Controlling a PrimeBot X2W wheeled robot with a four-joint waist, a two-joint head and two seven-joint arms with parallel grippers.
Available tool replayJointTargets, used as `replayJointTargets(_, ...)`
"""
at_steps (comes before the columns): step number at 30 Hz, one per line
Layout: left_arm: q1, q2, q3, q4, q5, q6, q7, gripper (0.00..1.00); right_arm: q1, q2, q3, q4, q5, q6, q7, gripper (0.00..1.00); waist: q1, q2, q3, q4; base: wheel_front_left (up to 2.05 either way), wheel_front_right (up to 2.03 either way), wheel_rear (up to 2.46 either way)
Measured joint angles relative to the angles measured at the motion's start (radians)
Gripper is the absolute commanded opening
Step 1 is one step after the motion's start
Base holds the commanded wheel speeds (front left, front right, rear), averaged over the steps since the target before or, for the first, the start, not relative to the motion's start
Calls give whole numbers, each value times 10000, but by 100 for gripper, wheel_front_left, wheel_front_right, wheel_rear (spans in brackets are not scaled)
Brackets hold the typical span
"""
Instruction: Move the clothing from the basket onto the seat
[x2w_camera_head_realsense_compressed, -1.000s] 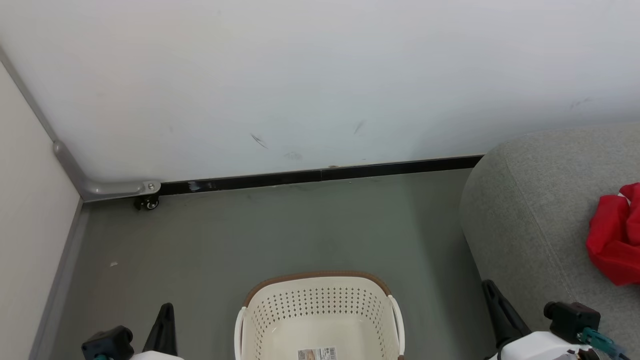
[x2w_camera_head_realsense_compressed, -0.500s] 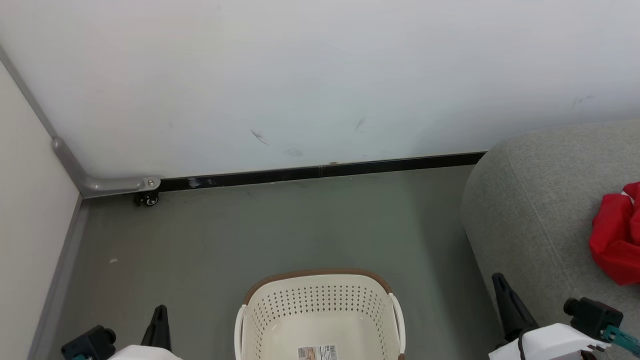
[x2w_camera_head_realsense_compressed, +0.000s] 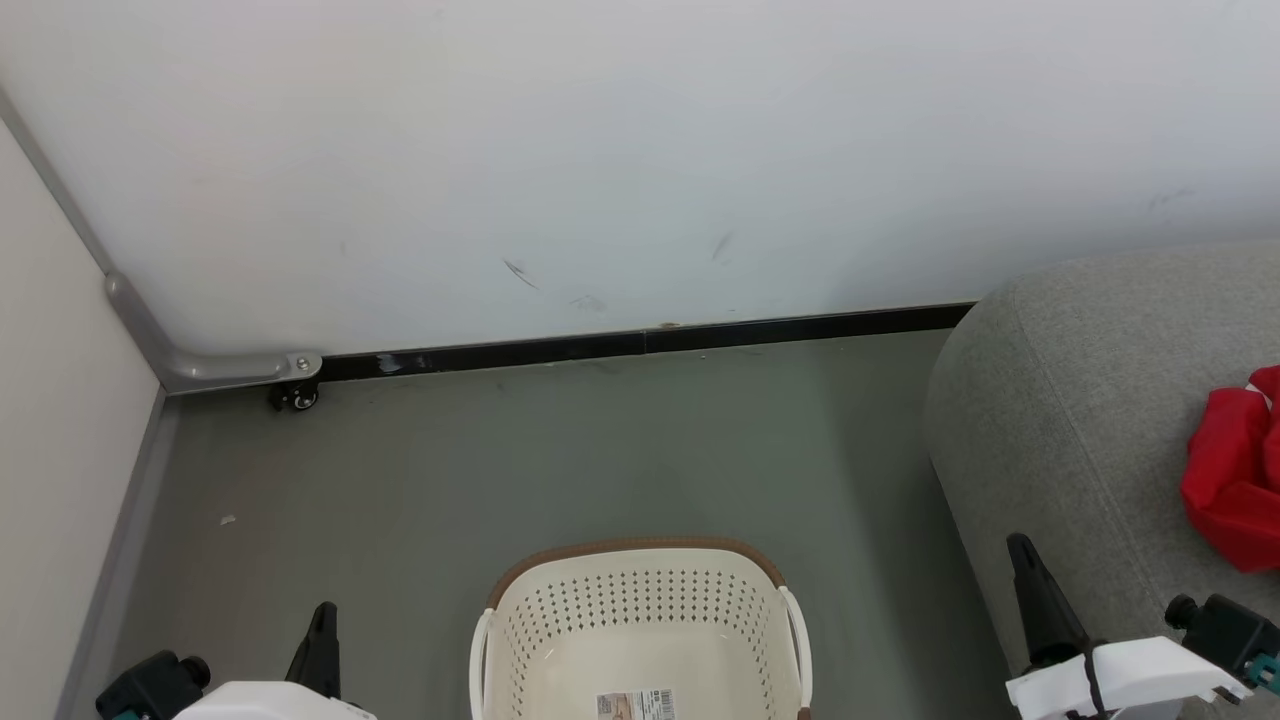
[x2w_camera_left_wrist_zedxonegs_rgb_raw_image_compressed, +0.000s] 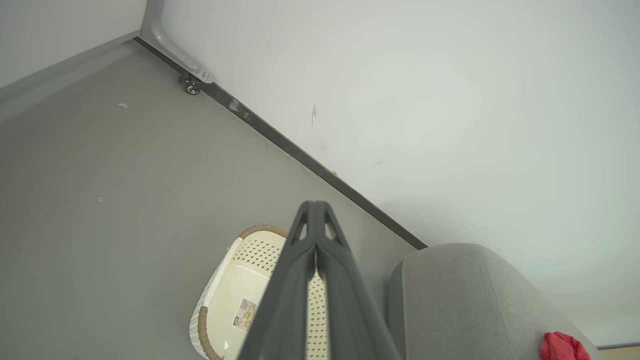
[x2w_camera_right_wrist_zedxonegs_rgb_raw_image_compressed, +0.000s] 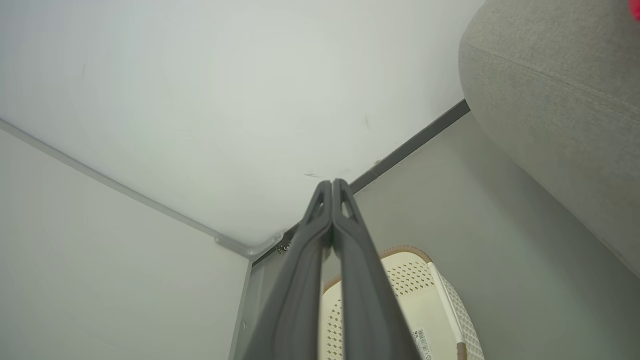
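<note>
The cream perforated basket (x2w_camera_head_realsense_compressed: 640, 640) with a brown rim stands on the floor at the bottom centre, its inside bare apart from a label on the bottom. Red clothing (x2w_camera_head_realsense_compressed: 1235, 480) lies bunched on the grey seat (x2w_camera_head_realsense_compressed: 1080, 420) at the right edge. My left gripper (x2w_camera_head_realsense_compressed: 322, 620) is shut at the lower left, left of the basket, holding nothing. At the lower right my right gripper (x2w_camera_head_realsense_compressed: 1022, 550) is shut beside the seat's front. In the left wrist view the shut left gripper (x2w_camera_left_wrist_zedxonegs_rgb_raw_image_compressed: 314, 206) rises above the basket (x2w_camera_left_wrist_zedxonegs_rgb_raw_image_compressed: 235, 305), with the seat (x2w_camera_left_wrist_zedxonegs_rgb_raw_image_compressed: 460, 295) and clothing (x2w_camera_left_wrist_zedxonegs_rgb_raw_image_compressed: 562, 346) to the right. The right wrist view has the shut right gripper (x2w_camera_right_wrist_zedxonegs_rgb_raw_image_compressed: 332, 184), basket (x2w_camera_right_wrist_zedxonegs_rgb_raw_image_compressed: 415, 300) and seat (x2w_camera_right_wrist_zedxonegs_rgb_raw_image_compressed: 560, 90).
A white wall with a black baseboard (x2w_camera_head_realsense_compressed: 640, 345) runs behind the grey floor (x2w_camera_head_realsense_compressed: 520, 470). A grey bracket with a small caster (x2w_camera_head_realsense_compressed: 295, 396) sits in the left corner, where a side wall (x2w_camera_head_realsense_compressed: 50, 480) closes the space.
The right gripper has shifted to the right and the left gripper slightly left in the head view. The basket and clothing stay put.
</note>
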Motion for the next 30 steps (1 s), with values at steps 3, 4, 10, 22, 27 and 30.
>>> replayJointTargets(3,-32,-79,94,-13,-320,-123,109,0,-40,0,-52,-29,439,0,46,0,-7,1,11,6,0,0,0)
replayJointTargets(4,-51,-98,136,-23,-464,-159,161,0,-59,0,-77,-42,571,-2,73,0,-15,0,17,7,0,0,0)
replayJointTargets(10,-113,-178,364,-46,-1216,-376,341,0,-146,2,-215,-146,1465,-2,169,0,-64,0,73,16,0,0,0)
replayJointTargets(22,-223,-408,794,-84,-2660,-871,759,0,-350,4,-431,-251,3196,-2,384,0,-149,0,230,35,0,0,0)
replayJointTargets(27,-337,-468,989,-105,-3275,-1043,913,0,-383,4,-539,-316,3944,-2,499,0,-159,0,283,43,0,0,0)
replayJointTargets(30,-346,-522,1091,-115,-3657,-1181,1030,0,-390,4,-585,-347,4362,-2,600,0,-162,0,309,48,0,0,0)
